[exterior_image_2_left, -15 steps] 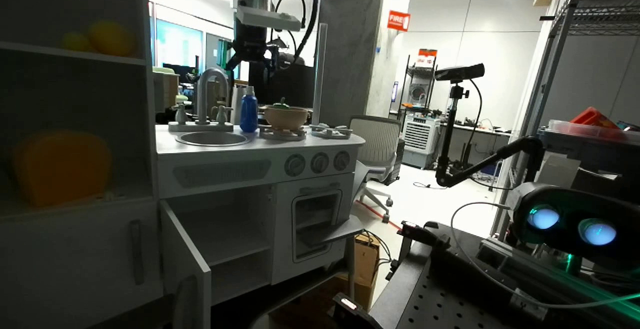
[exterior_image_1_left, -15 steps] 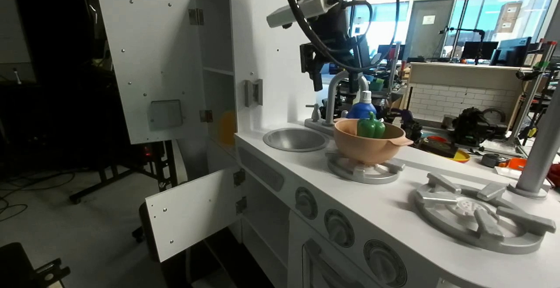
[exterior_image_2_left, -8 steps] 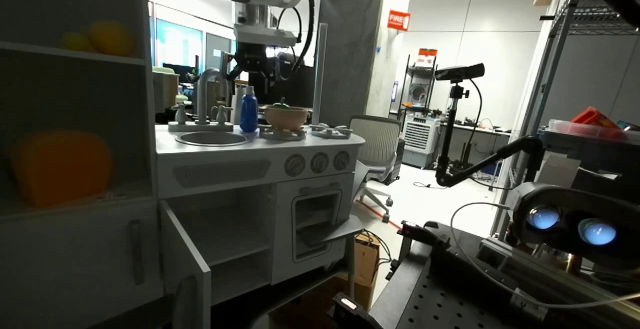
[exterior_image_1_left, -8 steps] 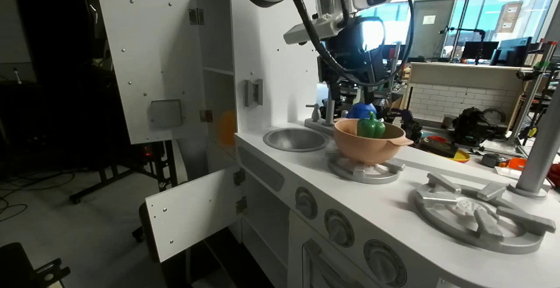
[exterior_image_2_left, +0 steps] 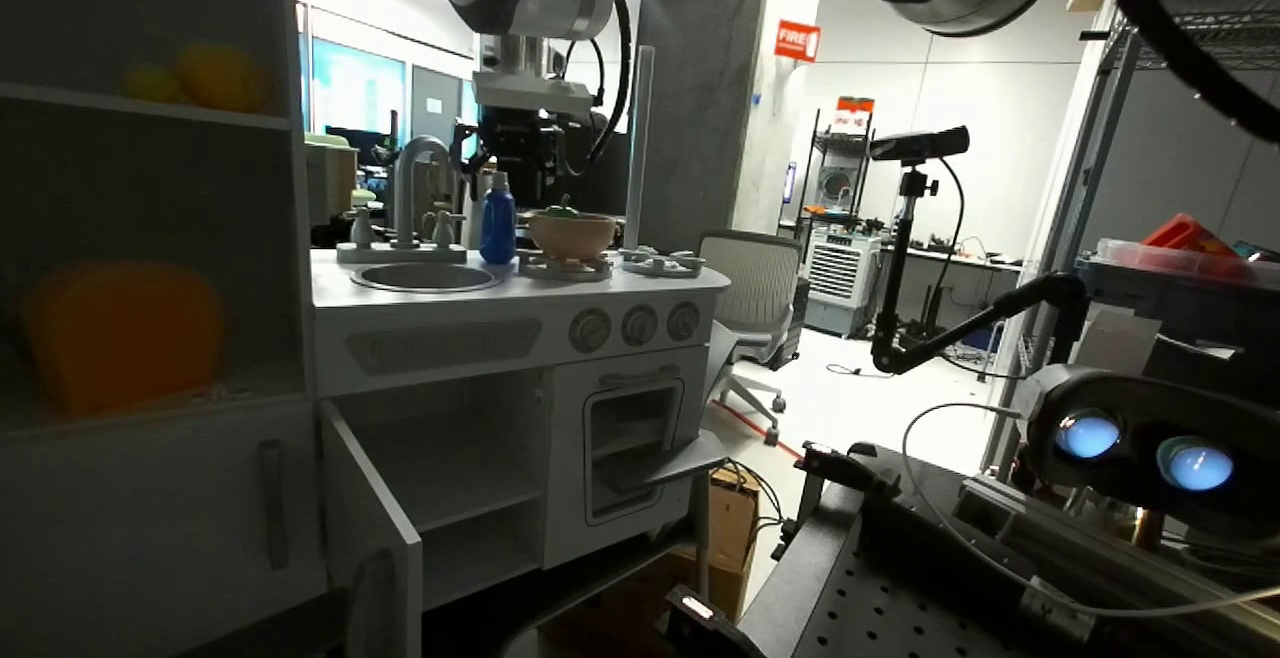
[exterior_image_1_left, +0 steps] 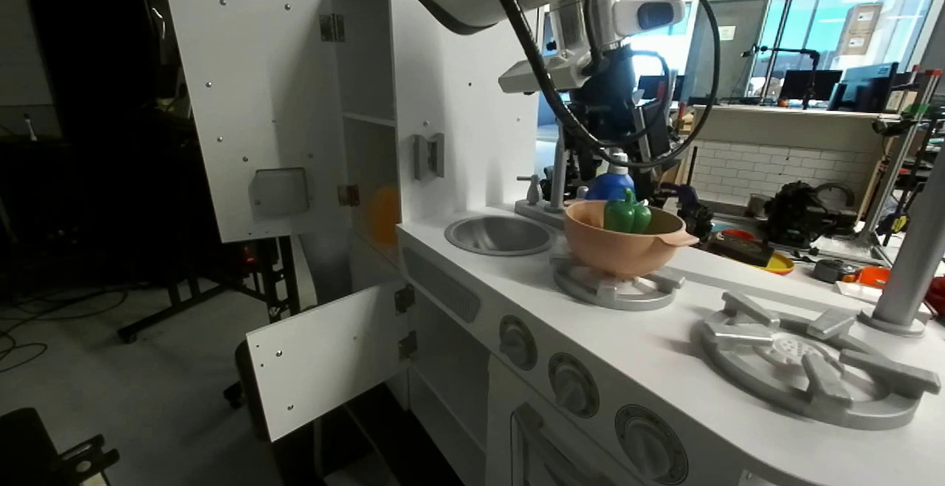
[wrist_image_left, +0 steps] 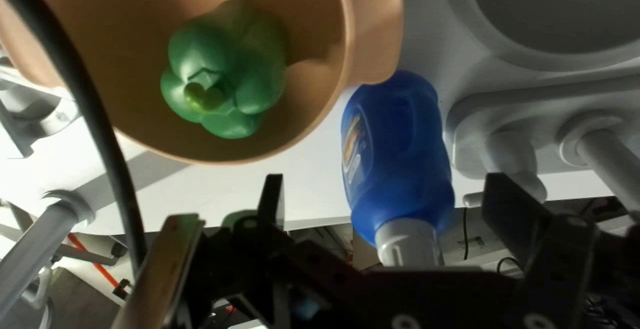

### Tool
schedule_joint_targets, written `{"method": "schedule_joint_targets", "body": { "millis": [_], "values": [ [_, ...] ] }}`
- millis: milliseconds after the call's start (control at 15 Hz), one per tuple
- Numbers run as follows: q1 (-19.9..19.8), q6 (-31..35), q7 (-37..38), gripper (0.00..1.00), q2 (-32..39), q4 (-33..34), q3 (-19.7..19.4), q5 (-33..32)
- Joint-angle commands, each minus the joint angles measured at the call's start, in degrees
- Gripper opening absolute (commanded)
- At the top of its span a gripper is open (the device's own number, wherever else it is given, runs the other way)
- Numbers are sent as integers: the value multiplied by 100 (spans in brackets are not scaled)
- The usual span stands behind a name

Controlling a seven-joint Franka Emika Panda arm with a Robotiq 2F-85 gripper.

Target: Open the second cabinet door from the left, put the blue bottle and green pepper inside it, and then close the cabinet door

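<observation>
1. White play-kitchen counter [exterior_image_1_left: 650,334] is shown in both exterior views; left and right are reckoned from its front.
2. Nearest, the second cabinet door from the left [exterior_image_1_left: 332,357] is swung open, and the shelf [exterior_image_2_left: 460,483] within is exposed.
3. Farther in, the sink [exterior_image_2_left: 425,279] is set into the left part of the counter, backed by a grey faucet [exterior_image_2_left: 405,203].
4. The blue bottle [exterior_image_2_left: 497,228] is stood upright on the counter, right of the sink and just left of the tan bowl [exterior_image_2_left: 571,236].
5. The green pepper [wrist_image_left: 255,69] is contained in that bowl, which is set on the left burner [exterior_image_2_left: 562,273].
6. The gripper [wrist_image_left: 383,185] is positioned near the top of the bottle, its jaws spread wide; in the wrist view the bottle is framed between them, with a gap visible on each side.
7. Farthest, beyond the counter, an office chair [exterior_image_2_left: 748,278] and a concrete pillar [exterior_image_2_left: 700,108] are seen, a red FIRE sign [exterior_image_2_left: 798,41] just right of the pillar.
</observation>
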Motion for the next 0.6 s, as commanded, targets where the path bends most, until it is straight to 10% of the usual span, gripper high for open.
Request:
{"method": "schedule_joint_targets", "body": {
  "millis": [0,533],
  "values": [
    [25,-63,200,100,256,505,-7,31],
    [-52,131,330,100,560,782,13,47]
  ]
}}
